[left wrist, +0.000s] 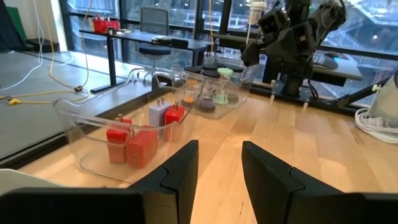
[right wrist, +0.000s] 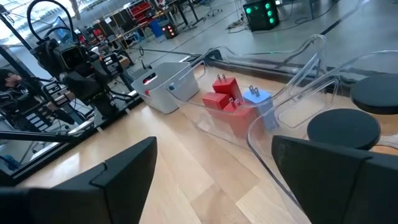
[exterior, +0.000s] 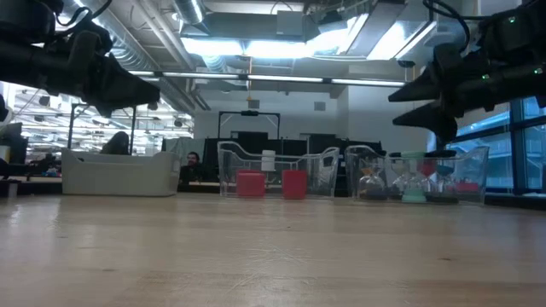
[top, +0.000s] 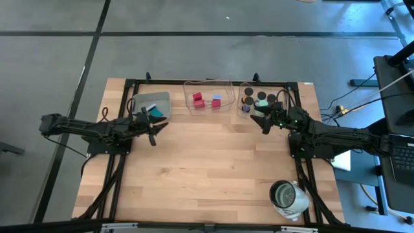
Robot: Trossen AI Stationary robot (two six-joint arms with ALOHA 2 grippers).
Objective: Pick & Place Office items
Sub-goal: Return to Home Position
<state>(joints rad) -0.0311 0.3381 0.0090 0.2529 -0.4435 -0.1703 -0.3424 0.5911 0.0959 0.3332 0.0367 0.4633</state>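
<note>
Seen from above, the grey bin (top: 139, 100) at the table's 11 o'clock holds one teal piece (top: 156, 112) and one white piece (top: 150, 107). The left gripper (top: 155, 128) hangs just off the bin's 6 o'clock, fingers mostly shut, empty. The middle clear bin (top: 207, 87) at 12 o'clock holds three red blocks (top: 198, 99) and one pale-blue block (top: 217, 97). The right clear bin (top: 244, 87) at 1 o'clock holds four black-capped hourglasses (top: 262, 96) and one green-capped hourglass (top: 263, 103). The right gripper (top: 262, 122) hangs at their 6 o'clock, fingers wide apart, empty. One silvery container (top: 288, 197) sits at 5 o'clock.
</note>
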